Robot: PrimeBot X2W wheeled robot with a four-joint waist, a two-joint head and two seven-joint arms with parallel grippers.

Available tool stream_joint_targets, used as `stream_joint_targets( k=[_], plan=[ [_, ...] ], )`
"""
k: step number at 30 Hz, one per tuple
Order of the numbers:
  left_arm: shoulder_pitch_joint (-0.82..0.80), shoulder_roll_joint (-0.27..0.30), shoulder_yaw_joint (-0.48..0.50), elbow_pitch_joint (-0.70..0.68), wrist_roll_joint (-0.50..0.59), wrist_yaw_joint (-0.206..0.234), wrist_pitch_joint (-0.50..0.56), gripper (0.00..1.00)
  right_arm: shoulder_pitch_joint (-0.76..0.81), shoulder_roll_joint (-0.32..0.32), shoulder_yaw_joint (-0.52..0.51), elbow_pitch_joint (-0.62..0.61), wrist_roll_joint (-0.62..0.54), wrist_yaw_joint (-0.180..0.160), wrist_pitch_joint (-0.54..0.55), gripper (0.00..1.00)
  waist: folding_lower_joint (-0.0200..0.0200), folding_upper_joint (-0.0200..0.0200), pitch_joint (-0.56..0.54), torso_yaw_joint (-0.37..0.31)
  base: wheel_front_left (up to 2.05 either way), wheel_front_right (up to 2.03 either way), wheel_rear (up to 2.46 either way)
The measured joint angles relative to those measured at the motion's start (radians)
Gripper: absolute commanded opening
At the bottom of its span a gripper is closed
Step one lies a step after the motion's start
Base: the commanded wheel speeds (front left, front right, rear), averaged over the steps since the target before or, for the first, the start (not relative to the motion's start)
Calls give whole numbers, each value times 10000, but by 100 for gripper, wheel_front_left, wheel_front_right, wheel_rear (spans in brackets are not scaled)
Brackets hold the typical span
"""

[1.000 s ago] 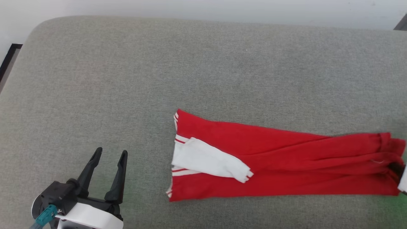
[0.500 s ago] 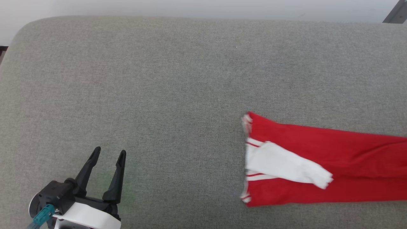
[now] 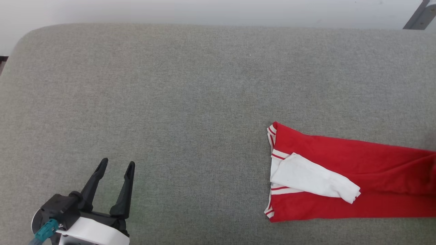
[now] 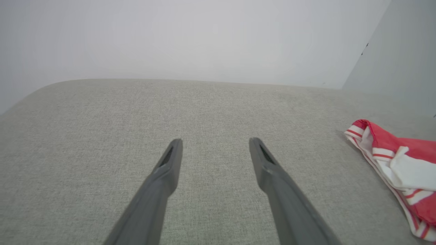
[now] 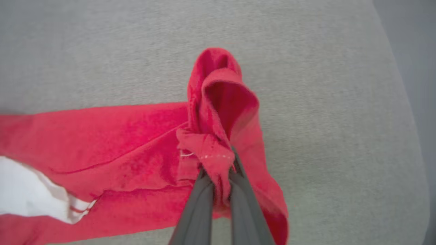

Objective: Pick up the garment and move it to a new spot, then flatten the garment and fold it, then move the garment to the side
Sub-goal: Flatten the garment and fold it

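A grey woven cushion (image 3: 170, 102) with rounded corners lies under even, soft light, a plain pale wall (image 3: 204, 10) rising behind it and a grey slanted bar (image 3: 420, 15) beyond its far right corner.

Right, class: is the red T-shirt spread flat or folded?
Folded: the garment lies as a narrow strip, a white sleeve laid across its red body, one end bunched in the right tool.

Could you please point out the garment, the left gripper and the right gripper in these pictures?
garment (image 3: 340, 153), head view, on its red body.
left gripper (image 3: 117, 162), head view, midway between its open fingertips.
right gripper (image 5: 219, 175), right wrist view, midway between fingertips shut on the garment.
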Motion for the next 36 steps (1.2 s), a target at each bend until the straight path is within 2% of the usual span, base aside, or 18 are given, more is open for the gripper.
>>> stream_joint_targets(
  k=[7,14,24,34,35,36],
  plan=[
    [7,-71,-107,88,-113,0,0,100,247,10,2297,-1394,493,2,385,0,0,0,-169,98,0,0,0],
    [5,-88,-140,125,-176,0,0,100,-294,176,4251,-1657,660,2,405,0,0,0,-224,197,0,0,0],
    [-277,-13,-167,33,-453,0,0,100,-1847,629,6778,-23,744,2,-322,0,0,0,-7,426,0,0,0],
    [-418,-86,-115,213,-807,0,0,100,-2508,654,7699,1580,917,0,-1154,0,0,0,287,669,0,0,0],
    [-423,-81,-142,236,-823,0,0,100,-2508,631,7760,1639,978,0,-1221,13,0,0,291,677,0,0,0],
    [-437,-71,-140,257,-838,0,0,100,-2507,602,7800,1676,1060,0,-1300,43,0,0,287,680,0,0,0]
  ],
)
